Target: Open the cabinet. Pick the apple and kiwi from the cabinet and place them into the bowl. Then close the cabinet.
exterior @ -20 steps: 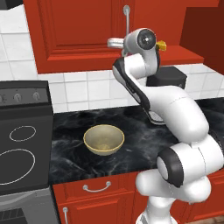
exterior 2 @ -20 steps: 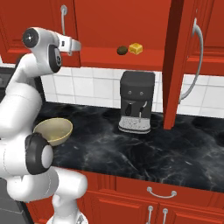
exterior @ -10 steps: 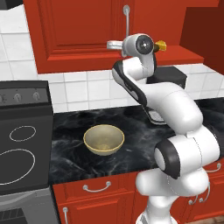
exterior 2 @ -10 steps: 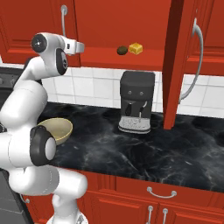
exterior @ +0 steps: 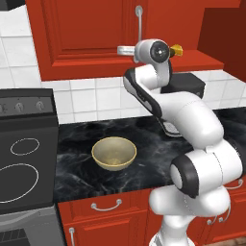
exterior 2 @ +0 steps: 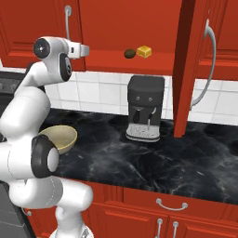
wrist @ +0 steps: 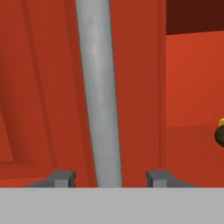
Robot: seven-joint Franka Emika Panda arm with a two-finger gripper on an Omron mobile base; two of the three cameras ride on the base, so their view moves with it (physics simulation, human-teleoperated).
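Observation:
The cabinet's left door (exterior: 86,38) is shut, while its right door (exterior 2: 186,69) stands swung open. My gripper (wrist: 109,177) is open, with the left door's vertical silver handle (wrist: 100,87) between its fingertips (wrist: 61,177) and a gap on each side. On the open shelf lies the dark kiwi (exterior 2: 129,53), right beside a yellow cheese wedge (exterior 2: 144,51). The apple is hidden. The tan bowl (exterior: 114,153) sits empty on the black counter below, to the left of my arm.
A black coffee machine (exterior 2: 145,114) stands on the marble counter (exterior 2: 186,158) under the open shelf. A stove (exterior: 24,158) borders the counter on the left. Red drawers (exterior: 105,206) with curved handles run below.
My wrist has shifted slightly lower and in toward the left door's handle, and the arm's elbow has swung. The kiwi, cheese and bowl have not moved.

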